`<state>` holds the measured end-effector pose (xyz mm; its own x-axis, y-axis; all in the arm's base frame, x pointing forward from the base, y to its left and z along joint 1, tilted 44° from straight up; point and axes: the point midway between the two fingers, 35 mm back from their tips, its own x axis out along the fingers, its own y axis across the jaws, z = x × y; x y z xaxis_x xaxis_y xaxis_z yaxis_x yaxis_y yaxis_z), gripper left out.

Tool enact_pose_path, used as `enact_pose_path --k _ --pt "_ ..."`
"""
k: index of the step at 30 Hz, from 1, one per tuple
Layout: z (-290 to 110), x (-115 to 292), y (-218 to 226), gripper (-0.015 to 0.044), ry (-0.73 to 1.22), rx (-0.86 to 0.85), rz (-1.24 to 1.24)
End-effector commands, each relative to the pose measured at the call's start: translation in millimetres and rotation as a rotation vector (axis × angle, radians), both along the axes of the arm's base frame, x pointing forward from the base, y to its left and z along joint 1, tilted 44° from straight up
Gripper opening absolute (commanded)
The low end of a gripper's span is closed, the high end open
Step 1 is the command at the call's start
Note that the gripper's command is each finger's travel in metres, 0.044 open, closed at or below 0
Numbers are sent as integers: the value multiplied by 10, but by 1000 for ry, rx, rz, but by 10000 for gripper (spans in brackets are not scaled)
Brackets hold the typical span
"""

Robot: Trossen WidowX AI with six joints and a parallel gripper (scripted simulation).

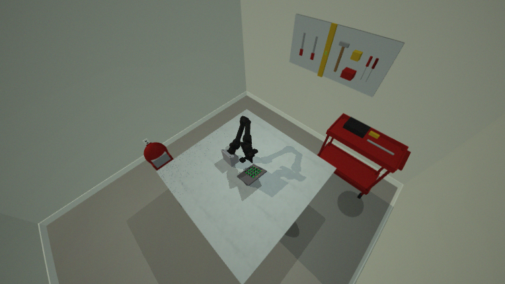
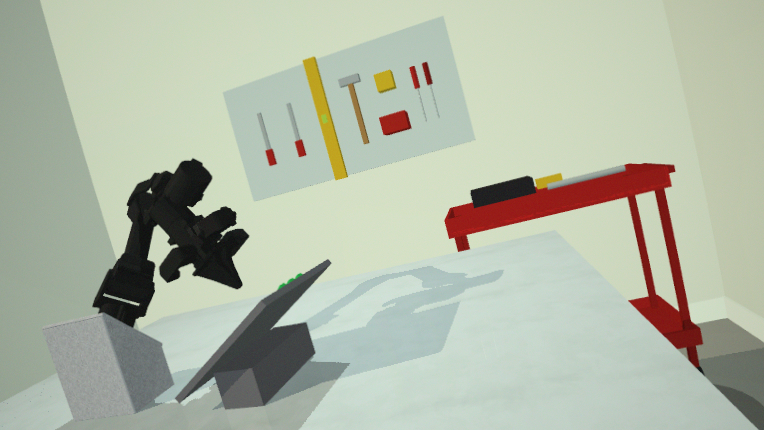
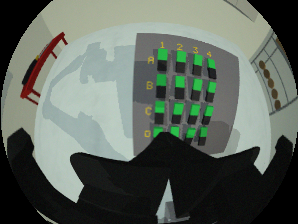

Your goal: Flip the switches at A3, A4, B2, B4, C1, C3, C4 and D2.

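A grey tilted switch panel (image 1: pixel 247 179) (image 2: pixel 251 333) (image 3: pixel 229 106) stands on a wedge base on the table, with a four-by-four grid of green rocker switches (image 1: pixel 256 172) (image 3: pixel 182 99) (image 2: pixel 291 280). Rows A to D and columns 1 to 4 are printed on it in the wrist view. My black gripper (image 1: pixel 242 159) (image 2: pixel 232 283) (image 3: pixel 169 199) is shut with nothing in it. It hangs above the panel's near part, on the arm's side, clear of the switches. The bottom of row D is partly hidden by the fingers in the wrist view.
The arm stands on a grey block (image 1: pixel 229 157) (image 2: pixel 104 363) beside the panel. A red cart (image 1: pixel 363 151) (image 2: pixel 561 197) stands off the table's far side. A red object (image 1: pixel 156 154) sits on the floor. A tool board (image 1: pixel 344 53) (image 2: pixel 347 106) hangs on the wall.
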<state>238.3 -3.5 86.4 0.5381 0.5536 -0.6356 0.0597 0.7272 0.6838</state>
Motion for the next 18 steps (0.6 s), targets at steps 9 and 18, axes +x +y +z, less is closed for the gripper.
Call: enact_pose_path --k 9,18 --pt "-231 144 227 0 -11 2 -20" --pt "-302 204 293 0 -12 3 -20"
